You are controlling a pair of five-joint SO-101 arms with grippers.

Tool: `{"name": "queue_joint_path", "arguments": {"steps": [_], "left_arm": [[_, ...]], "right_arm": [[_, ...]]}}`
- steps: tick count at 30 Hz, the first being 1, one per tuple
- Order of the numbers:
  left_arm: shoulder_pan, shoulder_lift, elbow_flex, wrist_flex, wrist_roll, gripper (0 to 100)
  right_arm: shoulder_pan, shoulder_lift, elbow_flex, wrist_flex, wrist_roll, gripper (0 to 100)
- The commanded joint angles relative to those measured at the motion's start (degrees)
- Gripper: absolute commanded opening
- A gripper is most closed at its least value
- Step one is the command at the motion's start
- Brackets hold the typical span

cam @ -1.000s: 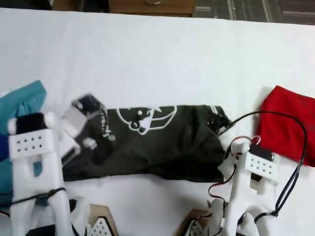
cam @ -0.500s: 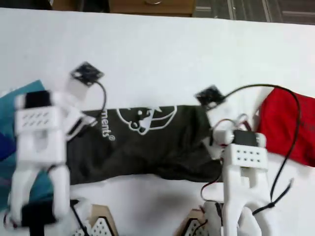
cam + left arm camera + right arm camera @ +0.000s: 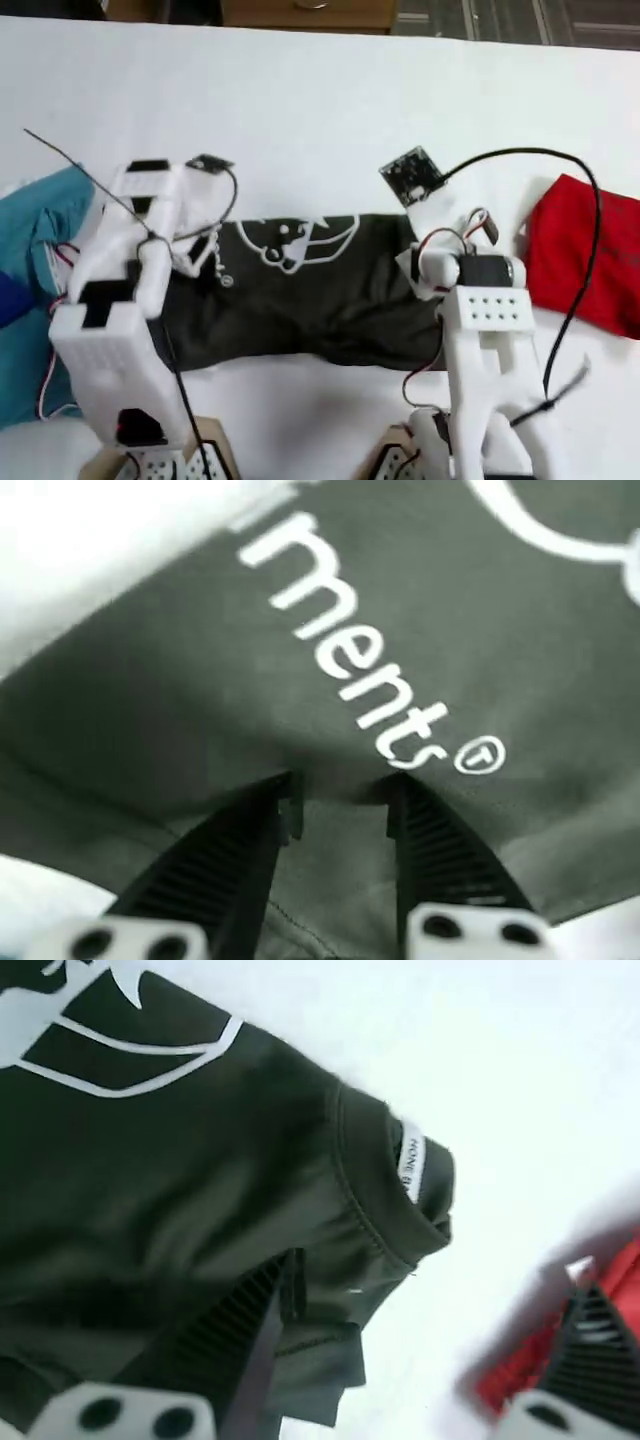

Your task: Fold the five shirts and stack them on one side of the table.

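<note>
Left gripper (image 3: pixel 343 798): jaws stand narrowly apart, both tips down on the dark shirt (image 3: pixel 300 300), a strip of its fabric lying between them; whether the cloth is pinched cannot be told. The tips sit just beside the white lettering (image 3: pixel 350 670) printed on that shirt, at the end nearer the table's left edge. Right gripper (image 3: pixel 438 1290): jaws spread wide, nothing held. One finger (image 3: pixel 255 1330) rests on the dark shirt's other end, near the collar (image 3: pixel 385 1190) with its small white label (image 3: pixel 410 1165); the other finger (image 3: pixel 598 1328) is over the red shirt (image 3: pixel 520 1360). The dark shirt lies as a long folded band across the middle of the table (image 3: pixel 300 100), running parallel to the edge where the arms are mounted, with a white graphic (image 3: pixel 295 240) facing up. The red shirt lies at the table's right edge, just beside the dark one. A teal shirt (image 3: pixel 30 250) lies bunched at the left edge, partly under the left arm.
</note>
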Motion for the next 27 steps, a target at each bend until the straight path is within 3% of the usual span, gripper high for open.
{"name": "queue_joint_path", "arguments": {"steps": [1,12,18,22,27], "left_arm": [[-3.6,5.8,-11.3,1.76,1.14,17],[-3.87,11.96,-27.74,13.98,0.79,17],[-3.69,12.13,-36.53,14.95,-0.09,17],[-2.11,12.13,-40.04,19.08,-4.92,17],[-1.76,10.46,-41.54,21.45,-4.48,17]], "right_arm": [[-0.13,5.05,-0.09,-3.82,-0.18,39.7],[1.45,22.64,-2.46,-11.47,0.18,39.7],[1.54,29.85,-12.31,-12.26,0.18,39.7],[1.98,35.91,-22.07,-7.52,-0.09,39.7],[2.24,35.74,-30.07,4.44,0.09,39.7]]}}
